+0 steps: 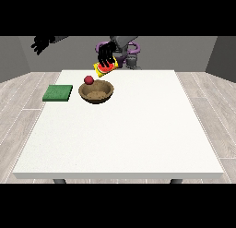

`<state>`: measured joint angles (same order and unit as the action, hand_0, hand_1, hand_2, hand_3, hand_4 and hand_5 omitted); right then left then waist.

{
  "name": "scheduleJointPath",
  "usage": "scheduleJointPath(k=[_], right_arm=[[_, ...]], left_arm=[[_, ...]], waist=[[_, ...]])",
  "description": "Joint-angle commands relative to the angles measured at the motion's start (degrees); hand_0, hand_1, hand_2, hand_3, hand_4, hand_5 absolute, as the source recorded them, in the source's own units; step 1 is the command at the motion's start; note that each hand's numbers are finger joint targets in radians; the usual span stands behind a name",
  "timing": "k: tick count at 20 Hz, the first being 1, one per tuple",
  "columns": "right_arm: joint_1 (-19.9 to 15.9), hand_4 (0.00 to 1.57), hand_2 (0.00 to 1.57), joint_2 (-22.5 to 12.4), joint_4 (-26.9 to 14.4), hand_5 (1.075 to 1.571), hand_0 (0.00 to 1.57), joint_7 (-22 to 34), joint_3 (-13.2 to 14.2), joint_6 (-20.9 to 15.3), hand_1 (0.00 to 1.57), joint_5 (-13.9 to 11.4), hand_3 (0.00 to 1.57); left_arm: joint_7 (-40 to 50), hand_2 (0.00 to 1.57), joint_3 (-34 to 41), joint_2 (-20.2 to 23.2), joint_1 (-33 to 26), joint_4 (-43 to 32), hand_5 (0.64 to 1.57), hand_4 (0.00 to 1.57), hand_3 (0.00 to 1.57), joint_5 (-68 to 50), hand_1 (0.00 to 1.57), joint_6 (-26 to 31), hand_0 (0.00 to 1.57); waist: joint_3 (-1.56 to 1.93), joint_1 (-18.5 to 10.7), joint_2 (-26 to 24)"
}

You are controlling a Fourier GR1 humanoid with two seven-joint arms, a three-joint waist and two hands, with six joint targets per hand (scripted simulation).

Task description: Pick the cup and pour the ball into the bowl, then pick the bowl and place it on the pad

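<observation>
Currently the hand at the view's right [106,55] is clamped on the tilted cup [105,68]; red ball [89,79] just above the bowl [96,92] rim. Green pad [58,93] lies beside it; the other hand [40,43] is raised, fingers spread.

A yellow and red cup [105,69] is tilting over, mouth down, just above and behind the brown bowl [97,92]. A red ball [88,79] is hanging at the bowl's back rim. A flat green pad [58,93] is lying beside the bowl, apart.
</observation>
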<state>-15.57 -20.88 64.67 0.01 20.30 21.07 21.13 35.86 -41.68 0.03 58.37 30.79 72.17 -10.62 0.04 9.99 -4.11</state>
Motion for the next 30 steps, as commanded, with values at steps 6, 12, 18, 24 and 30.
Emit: scheduleJointPath(k=[6,12,18,24,30], right_arm=[[0.83,0.71,0.0,0.02,-2.83,1.548,0.0,-2.67,1.3,-1.97,0.0,-0.98,0.05],[-1.02,0.73,0.0,-0.27,-1.42,1.546,0.0,-1.3,2.45,-6.83,0.0,-1.68,0.14],[0.64,0.78,0.0,1.77,-2.04,1.557,0.0,-2.44,3.02,-9.86,0.0,-2.36,0.0],[0.49,0.78,0.0,5.09,-2.26,1.558,0.0,-3.18,2.73,-13.64,0.0,-3.01,0.0],[1.75,0.73,0.0,10.35,-3.58,1.566,0.0,-9.75,1.77,-16.41,0.0,-4.61,0.0]], left_arm=[[-0.55,1.06,-5.08,-0.03,-5.6,12.77,1.57,1.11,1.55,2.19,0.0,11.5,0.0],[-7.8,1.57,12.34,6.33,-5.56,19.14,1.567,1.27,1.44,-11.37,1.04,-6.01,1.04],[-16.02,0.0,32.14,6.37,-7.35,29.89,1.551,1.18,0.0,-35.79,0.0,-7.54,0.0],[-23.37,0.0,47.59,7.77,-7.78,36.39,1.57,1.06,0.0,-59.72,0.0,3.24,0.0],[-25.57,0.0,57.83,17.08,-6.7,36.17,1.561,1.06,0.0,-74.32,0.0,19.09,0.0]], waist=[[-0.03,-4.4,-1.96],[-0.28,-10.03,0.68],[-0.83,-16.53,-0.14],[-0.56,-20.67,3.52],[-0.11,-23.28,8.41]])
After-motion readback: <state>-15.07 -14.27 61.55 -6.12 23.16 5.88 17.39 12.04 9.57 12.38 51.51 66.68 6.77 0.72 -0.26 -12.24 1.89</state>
